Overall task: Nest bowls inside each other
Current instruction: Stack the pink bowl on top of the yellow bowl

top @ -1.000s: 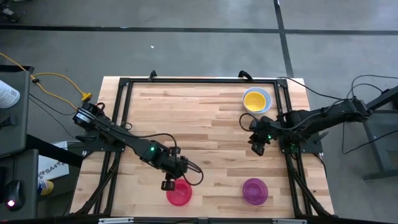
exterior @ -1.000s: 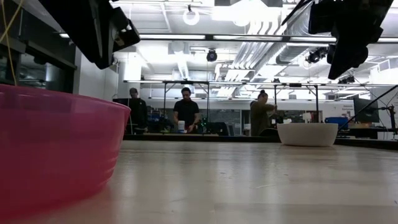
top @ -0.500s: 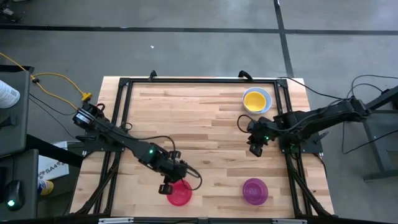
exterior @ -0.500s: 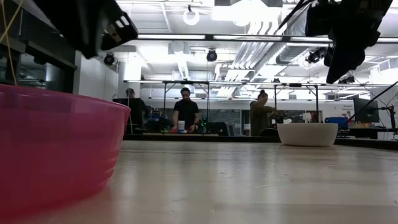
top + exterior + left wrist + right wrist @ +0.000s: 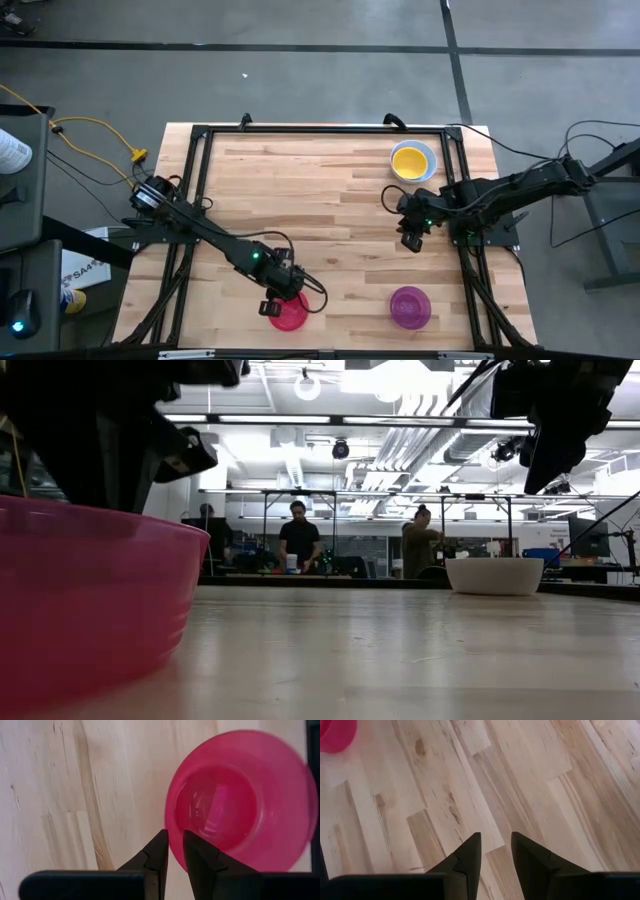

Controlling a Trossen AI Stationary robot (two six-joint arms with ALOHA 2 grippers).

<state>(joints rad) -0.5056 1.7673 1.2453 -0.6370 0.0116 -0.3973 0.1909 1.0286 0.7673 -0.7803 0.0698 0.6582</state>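
A pinkish red bowl (image 5: pixel 290 313) stands upright on the table near its front edge, seen large in the low view (image 5: pixel 80 600). My left gripper (image 5: pixel 175 840) is slightly open just above the bowl's rim, one finger outside the wall and one over the inside. A purple bowl (image 5: pixel 410 307) stands to the right of it. At the far right a yellow bowl (image 5: pixel 411 160) sits nested in a pale bowl (image 5: pixel 495 575). My right gripper (image 5: pixel 412 238) hangs open over bare wood between those two. My left gripper comes from above, slanting down, with its fingers (image 5: pixel 160 847) on either side of the red bowl's rim (image 5: pixel 169 820) on the side toward the table's left. Whether they touch the rim I cannot tell. The bowl rests on the table.
A black frame (image 5: pixel 300 130) runs along the table's edges. Bare wood lies across the middle and the far left of the table (image 5: pixel 300 190). People stand at benches in the room behind (image 5: pixel 300 540).
My left gripper has sunk and moved a little toward the table's near edge, coming down onto the rim of the red bowl. Its finger gap is unchanged. The bowl has stayed in place.
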